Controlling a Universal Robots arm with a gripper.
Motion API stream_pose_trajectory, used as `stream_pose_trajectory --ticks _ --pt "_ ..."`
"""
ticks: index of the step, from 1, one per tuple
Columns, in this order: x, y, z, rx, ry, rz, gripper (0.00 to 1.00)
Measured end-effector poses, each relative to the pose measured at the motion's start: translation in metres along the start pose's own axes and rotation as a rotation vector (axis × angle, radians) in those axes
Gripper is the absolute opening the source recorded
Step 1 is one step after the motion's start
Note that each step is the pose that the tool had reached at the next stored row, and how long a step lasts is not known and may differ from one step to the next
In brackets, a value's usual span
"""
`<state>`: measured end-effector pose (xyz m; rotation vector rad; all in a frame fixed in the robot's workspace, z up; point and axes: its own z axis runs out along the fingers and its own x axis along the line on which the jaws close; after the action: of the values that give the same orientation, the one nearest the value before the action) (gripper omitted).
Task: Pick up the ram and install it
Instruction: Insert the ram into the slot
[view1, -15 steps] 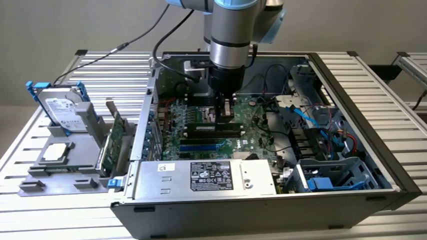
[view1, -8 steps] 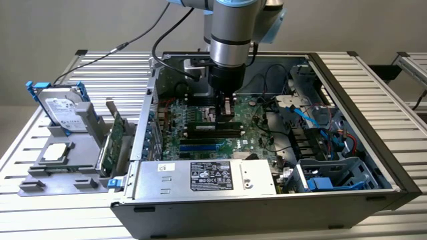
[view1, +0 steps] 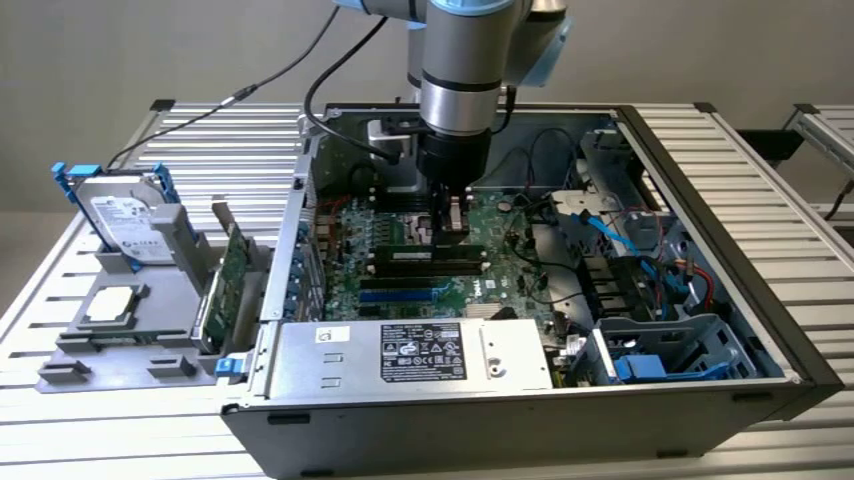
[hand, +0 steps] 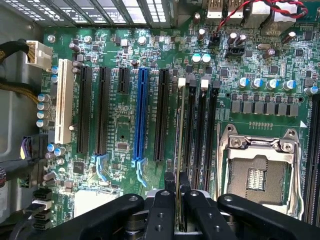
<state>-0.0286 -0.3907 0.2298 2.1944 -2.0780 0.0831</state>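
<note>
1. Exterior view: the black two-fingered gripper (view1: 454, 232) hangs at the centre of the frame inside the open dark metal computer case (view1: 694, 150), low over the green motherboard (view1: 350, 275). Its jaws are clamped on the ram (view1: 430, 252), a long thin green circuit-board stick lying along the black memory slots.
2. Room is tight. The case's wall rises on the exterior view's left, a silver boxy power supply (view1: 414, 350) lines the near edge, and blue cables (view1: 617, 232) crowd the exterior view's right.
3. Outside the case, at the exterior view's left, a silver hard drive with blue rails (view1: 120, 215) and a tall green expansion card (view1: 234, 265) stand in a grey holder (view1: 80, 345).
4. Wrist view: the ram (hand: 179, 130) shows edge-on between the black fingers (hand: 168, 187), in line with the outermost memory slot. I cannot tell whether it is seated.
5. More black memory slots (hand: 202, 125) lie just beside it, with the silver processor socket (hand: 257, 170) beyond them. A long blue expansion slot (hand: 141, 115) runs on the ram's other side.
</note>
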Motion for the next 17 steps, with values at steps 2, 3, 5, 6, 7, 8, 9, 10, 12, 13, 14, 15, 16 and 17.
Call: stream_pose_trajectory --ticks 2,3,5,6,7,8,9,10,12,13,14,15,16,17 --pt "-0.0001 0.0000 0.0012 0.0034 0.0002 0.000 0.14" --pt "-0.0002 0.0000 0.0020 0.0048 0.0003 -0.001 0.14" --pt "-0.0004 0.0004 0.0035 0.0065 0.0005 -0.001 0.14" --pt "-0.0005 0.0010 0.0042 0.0073 0.0006 -0.001 0.14" --pt "-0.0007 0.0016 0.0049 0.0078 0.0006 -0.001 0.14" --pt "-0.0008 0.0023 0.0054 0.0078 0.0006 -0.001 0.14" --pt "-0.0008 0.0028 0.0059 0.0080 0.0006 -0.001 0.14" --pt "-0.0009 0.0032 0.0061 0.0079 0.0006 -0.002 0.14" --pt "-0.0010 0.0035 0.0064 0.0080 0.0007 -0.002 0.14" --pt "-0.0010 0.0035 0.0065 0.0080 0.0008 -0.003 0.14" --pt "-0.0010 0.0035 0.0065 0.0081 0.0008 -0.003 0.14" --pt "-0.0010 0.0035 0.0065 0.0081 0.0008 -0.003 0.14" --pt "-0.0010 0.0036 0.0066 0.0082 0.0008 -0.004 0.14" --pt "-0.0010 0.0036 0.0066 0.0083 0.0007 -0.004 0.14"
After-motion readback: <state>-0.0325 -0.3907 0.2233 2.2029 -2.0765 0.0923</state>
